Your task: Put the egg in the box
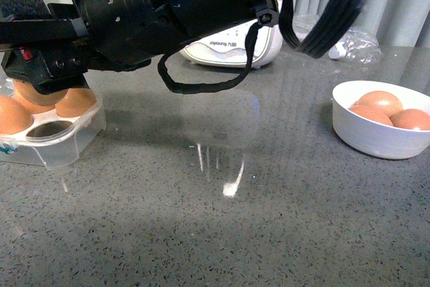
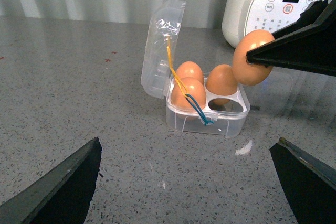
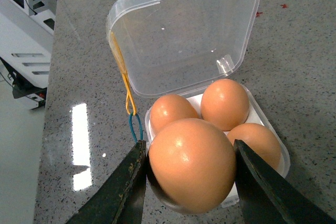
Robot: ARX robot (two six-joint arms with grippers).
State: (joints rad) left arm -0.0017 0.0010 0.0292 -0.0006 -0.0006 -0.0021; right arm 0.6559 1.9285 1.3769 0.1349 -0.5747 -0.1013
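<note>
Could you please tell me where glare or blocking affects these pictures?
Front view: a white glare streak on the grey speckled countertop, and the black arm near the lens hides part of the clear plastic egg box. Right wrist view: a bright reflection on the counter, a soft highlight on the held orange-brown egg. Left wrist view: evenly lit, sharp.

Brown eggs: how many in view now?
7: three orange-brown eggs in the clear plastic four-cup box, one egg in the right gripper near it, three in the round white bowl; others may hide there.
</note>
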